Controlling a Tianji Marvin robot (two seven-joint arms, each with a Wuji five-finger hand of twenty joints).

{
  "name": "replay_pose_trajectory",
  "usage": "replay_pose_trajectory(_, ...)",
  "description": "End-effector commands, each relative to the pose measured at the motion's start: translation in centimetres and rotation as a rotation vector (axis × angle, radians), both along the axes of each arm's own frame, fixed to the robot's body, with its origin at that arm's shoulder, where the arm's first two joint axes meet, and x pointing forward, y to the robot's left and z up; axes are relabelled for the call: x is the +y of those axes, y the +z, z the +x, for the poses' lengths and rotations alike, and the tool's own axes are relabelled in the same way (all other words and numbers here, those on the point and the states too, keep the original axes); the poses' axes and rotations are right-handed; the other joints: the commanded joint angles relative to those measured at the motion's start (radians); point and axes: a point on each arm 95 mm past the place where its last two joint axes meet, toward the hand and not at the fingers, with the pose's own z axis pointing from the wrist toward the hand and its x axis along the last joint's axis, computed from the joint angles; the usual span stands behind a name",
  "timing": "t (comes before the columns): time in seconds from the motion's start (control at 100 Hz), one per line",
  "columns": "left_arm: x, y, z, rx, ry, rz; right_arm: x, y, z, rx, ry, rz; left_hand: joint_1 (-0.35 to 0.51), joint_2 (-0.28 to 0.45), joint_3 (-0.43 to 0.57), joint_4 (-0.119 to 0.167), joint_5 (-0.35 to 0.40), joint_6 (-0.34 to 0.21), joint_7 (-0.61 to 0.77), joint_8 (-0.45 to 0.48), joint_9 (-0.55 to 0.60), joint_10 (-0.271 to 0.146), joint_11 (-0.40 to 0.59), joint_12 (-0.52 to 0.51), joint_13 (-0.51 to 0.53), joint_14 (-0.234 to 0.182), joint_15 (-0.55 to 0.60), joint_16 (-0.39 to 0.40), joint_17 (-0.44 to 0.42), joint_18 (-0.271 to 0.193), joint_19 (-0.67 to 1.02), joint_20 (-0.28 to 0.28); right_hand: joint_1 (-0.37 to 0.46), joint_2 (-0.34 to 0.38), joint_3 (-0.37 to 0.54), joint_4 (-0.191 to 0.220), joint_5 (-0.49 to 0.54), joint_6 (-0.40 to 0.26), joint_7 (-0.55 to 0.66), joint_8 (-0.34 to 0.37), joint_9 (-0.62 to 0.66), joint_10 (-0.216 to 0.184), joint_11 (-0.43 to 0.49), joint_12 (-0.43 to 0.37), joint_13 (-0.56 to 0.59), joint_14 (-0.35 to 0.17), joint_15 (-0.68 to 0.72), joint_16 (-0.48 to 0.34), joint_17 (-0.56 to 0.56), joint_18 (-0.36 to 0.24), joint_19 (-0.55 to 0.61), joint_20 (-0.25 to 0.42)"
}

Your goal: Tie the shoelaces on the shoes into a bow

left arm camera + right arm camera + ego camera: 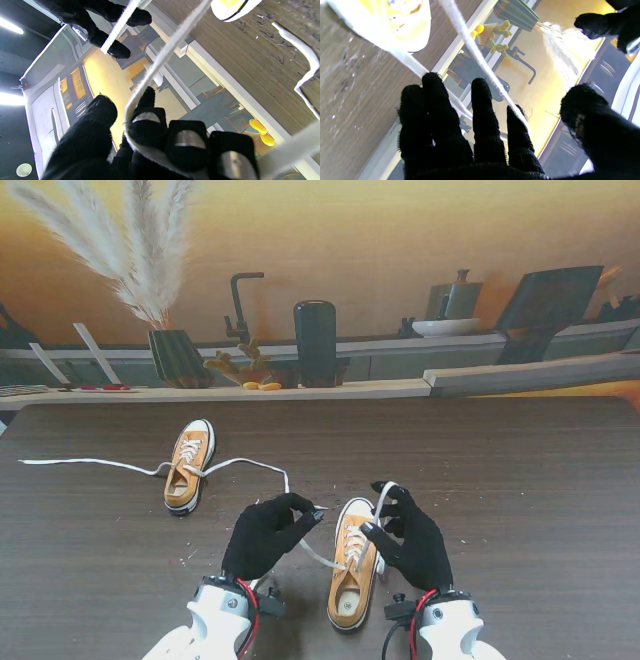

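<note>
Shoelaces of the near orange shoe were held up by both black-gloved hands over the dark wood table.
The left hand had its fingers curled shut around one white lace; the right hand held the other lace across its loosely spread fingers. A second orange shoe lay farther from me to the left, its laces untied and trailing across the table.

L hand + R hand holding near shoe laces
</note>
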Motion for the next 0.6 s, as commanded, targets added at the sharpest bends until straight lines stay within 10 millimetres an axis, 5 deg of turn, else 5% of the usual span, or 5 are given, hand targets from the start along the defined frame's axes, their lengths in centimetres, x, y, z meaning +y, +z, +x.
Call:
replay_pose_trajectory(0.0,-0.3,0.8,0.2,-0.020,-0.015,-0.006,0.4,-0.2,0.1,0.006,0.008,0.036,0.000,-0.024,0.008,0.014,0.031,-0.123,0.009,-0.012,0.047,0.008,-0.009,0.017,0.034,-0.023,0.013,0.004,0.013,-0.040,0.244,-0.008,-0.003,-0.017,-0.013,-0.006,0.024,-0.023,0.028,0.025,-0.041,0.000,0.046,0.024,-0.016,0.034,-0.015,-0.021,-0.047,-0.088,-0.030,-0.023)
replay_pose_trajectory(0.42,-0.7,3.1,1.5,-0.064,-0.040,-0.041,2.1,0.5,-0.1,0.111,0.012,0.535,0.005,-0.032,0.003,0.013,0.029,-0.129,0.024,-0.017,0.052,0.000,-0.004,0.021,0.034,-0.037,0.016,0.007,0.013,-0.039,0.244,-0.009,0.106,-0.237,0.138,-0.015,0.305,-0.001,0.243,0.225,0.104,-0.034,0.310,0.111,0.127,0.026,0.083,0.022,0.030,-0.067,0.033,-0.026)
replay_pose_trajectory(0.48,-0.8,3.5,1.8,-0.070,-0.055,-0.056,2.2,0.7,-0.1,0.130,0.019,0.563,0.006,-0.034,0.003,0.012,0.029,-0.129,0.025,-0.018,0.053,0.000,-0.003,0.022,0.034,-0.036,0.016,0.007,0.013,-0.039,0.244,-0.009,0.135,-0.274,0.162,-0.018,0.329,-0.005,0.274,0.269,0.145,-0.060,0.411,0.139,0.207,0.008,0.186,0.123,0.123,-0.035,0.121,-0.004)
replay_pose_trajectory(0.53,-0.9,4.0,2.0,-0.079,-0.066,-0.065,2.4,0.8,-0.1,0.141,0.020,0.580,0.006,-0.035,0.003,0.012,0.030,-0.130,0.026,-0.019,0.054,-0.001,-0.003,0.022,0.034,-0.036,0.017,0.007,0.013,-0.039,0.244,-0.009,0.170,-0.317,0.169,-0.090,0.334,-0.020,0.327,0.220,0.173,-0.088,0.512,0.159,0.268,-0.016,0.271,0.232,0.204,-0.020,0.200,0.024)
replay_pose_trajectory(0.59,-1.0,4.5,2.4,-0.094,-0.078,-0.070,2.5,0.9,-0.1,0.152,0.022,0.589,0.005,-0.034,0.003,0.011,0.029,-0.133,0.028,-0.020,0.055,-0.005,-0.001,0.023,0.034,-0.040,0.017,0.008,0.013,-0.039,0.244,-0.009,0.208,-0.364,0.178,-0.140,0.338,-0.043,0.393,0.171,0.209,-0.127,0.645,0.155,0.290,-0.092,0.502,0.470,0.325,-0.001,0.310,0.082)
